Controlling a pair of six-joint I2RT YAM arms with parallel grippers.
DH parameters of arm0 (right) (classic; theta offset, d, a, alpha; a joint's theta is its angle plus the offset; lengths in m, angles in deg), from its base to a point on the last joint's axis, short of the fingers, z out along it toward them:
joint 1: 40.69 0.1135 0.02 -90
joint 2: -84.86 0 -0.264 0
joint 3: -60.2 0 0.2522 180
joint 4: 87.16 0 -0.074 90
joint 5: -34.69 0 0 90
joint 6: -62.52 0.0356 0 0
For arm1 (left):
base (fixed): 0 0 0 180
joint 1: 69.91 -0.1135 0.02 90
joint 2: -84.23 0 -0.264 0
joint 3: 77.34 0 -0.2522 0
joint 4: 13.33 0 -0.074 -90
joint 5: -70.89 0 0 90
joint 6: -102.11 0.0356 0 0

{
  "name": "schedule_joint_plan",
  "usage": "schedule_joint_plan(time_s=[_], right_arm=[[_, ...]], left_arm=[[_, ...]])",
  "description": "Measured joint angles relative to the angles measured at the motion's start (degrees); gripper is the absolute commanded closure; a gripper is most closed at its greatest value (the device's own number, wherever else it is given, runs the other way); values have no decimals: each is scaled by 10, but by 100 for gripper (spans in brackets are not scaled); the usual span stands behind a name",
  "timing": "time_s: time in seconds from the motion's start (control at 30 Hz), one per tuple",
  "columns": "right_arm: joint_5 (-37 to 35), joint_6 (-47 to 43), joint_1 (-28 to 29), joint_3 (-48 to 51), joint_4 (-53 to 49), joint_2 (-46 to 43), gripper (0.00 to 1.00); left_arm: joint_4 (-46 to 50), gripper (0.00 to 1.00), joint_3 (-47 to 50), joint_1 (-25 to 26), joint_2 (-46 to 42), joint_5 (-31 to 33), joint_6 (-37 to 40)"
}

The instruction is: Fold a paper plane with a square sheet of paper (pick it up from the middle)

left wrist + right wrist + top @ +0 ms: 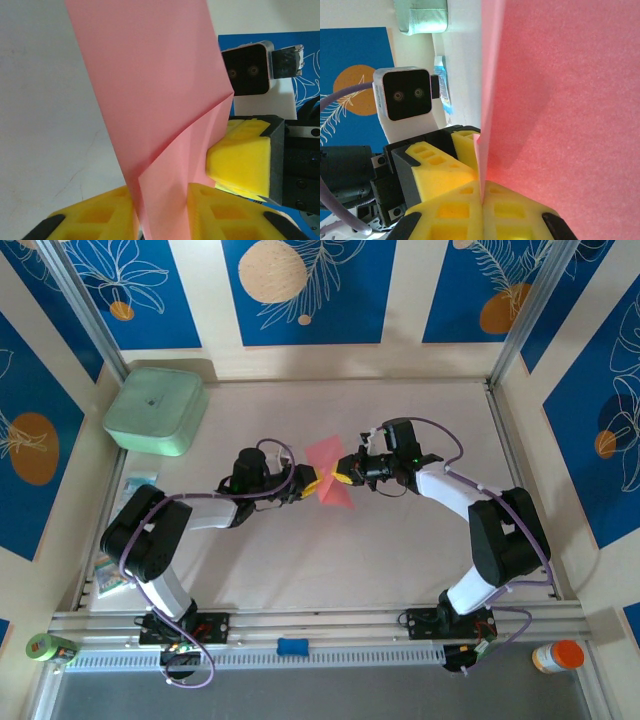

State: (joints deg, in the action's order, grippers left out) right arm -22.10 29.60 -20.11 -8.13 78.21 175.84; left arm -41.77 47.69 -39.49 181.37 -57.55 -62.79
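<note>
Right gripper [481,195]: fingers pressed together on the square sheet of paper [560,100]; the sheet's edge runs as a thin line between the yellow pads.
Left gripper [160,200]: faces the right gripper, tips close together. Its yellow fingers [100,220] stand on either side of the sheet with a narrow gap, and a folded flap sits in that gap. Whether they pinch it firmly cannot be told.
Square sheet of paper: pink-red, held between the two grippers above the middle of the surface [400,540], standing roughly on edge. A diagonal crease with an overlapping layer shows near the left gripper.
Mint-green box [155,410]: far left corner, well apart from both grippers.
Printed packets [110,575]: at the left edge, beside the left arm.
</note>
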Motion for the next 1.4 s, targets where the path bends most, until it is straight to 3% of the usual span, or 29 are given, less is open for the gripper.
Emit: schedule_joint_plan(time_s=[0.4,0.6,0.77,1.03,1.23,1.4], right_arm=[[-25,-3,-9,20,-8,-1,72],[-90,-35,-30,21,-68,-26,46],[-164,-78,-42,20,-131,-66,31],[-242,-106,-49,20,-183,-100,30],[-259,-106,-49,20,-193,-100,30],[-271,-99,-52,21,-196,-100,30]], left_arm=[[72,91,-10,0,-38,19,48],[250,92,-55,-5,-76,57,141],[515,92,-176,-5,-93,165,285],[856,93,-372,29,-68,437,466],[994,92,-434,72,18,588,495],[1017,90,-442,92,82,594,480]])
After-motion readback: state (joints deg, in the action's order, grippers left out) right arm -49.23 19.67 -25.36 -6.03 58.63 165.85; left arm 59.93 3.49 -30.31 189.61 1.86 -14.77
